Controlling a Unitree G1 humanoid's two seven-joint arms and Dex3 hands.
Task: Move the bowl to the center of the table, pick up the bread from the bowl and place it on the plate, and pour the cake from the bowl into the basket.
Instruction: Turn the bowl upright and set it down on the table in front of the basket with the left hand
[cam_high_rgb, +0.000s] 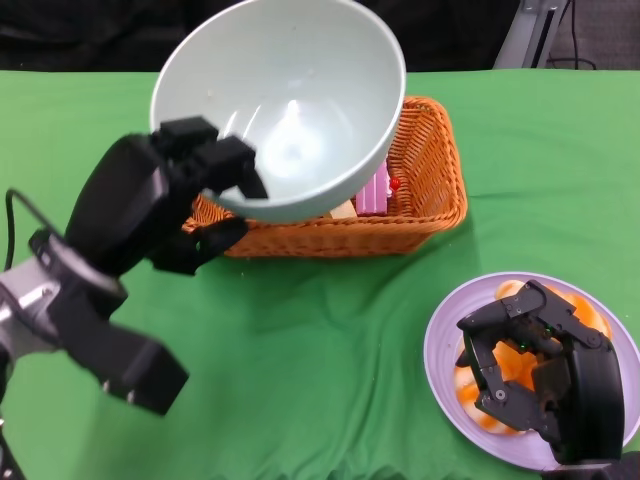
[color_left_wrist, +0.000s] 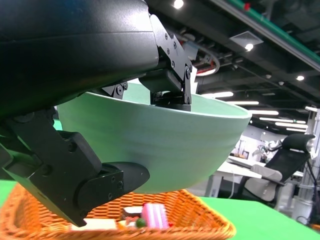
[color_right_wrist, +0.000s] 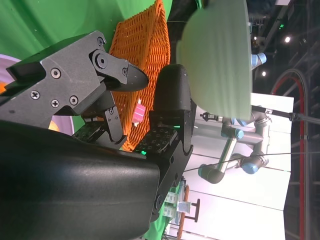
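Above the orange wicker basket (cam_high_rgb: 400, 215), the pale green bowl (cam_high_rgb: 285, 100) is held tipped by its rim in the raised left hand (cam_high_rgb: 190, 195); pink cake (cam_high_rgb: 372, 192) is seen inside the basket. Over the purple plate (cam_high_rgb: 445, 345), the right hand (cam_high_rgb: 530, 365) is hovered, fingers nearly closed, nothing gripped, above the bread (cam_high_rgb: 518, 362).

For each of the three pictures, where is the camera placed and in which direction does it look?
Head view: from the robot's head, looking down at the green table; both hands show, the left hand gripping the tilted bowl, the right hand over the plate.
Right wrist view: behind the right hand, turned sideways, facing the basket and bowl.
Left wrist view: behind the left hand, looking across the bowl above the basket.
All three share the bowl and basket.
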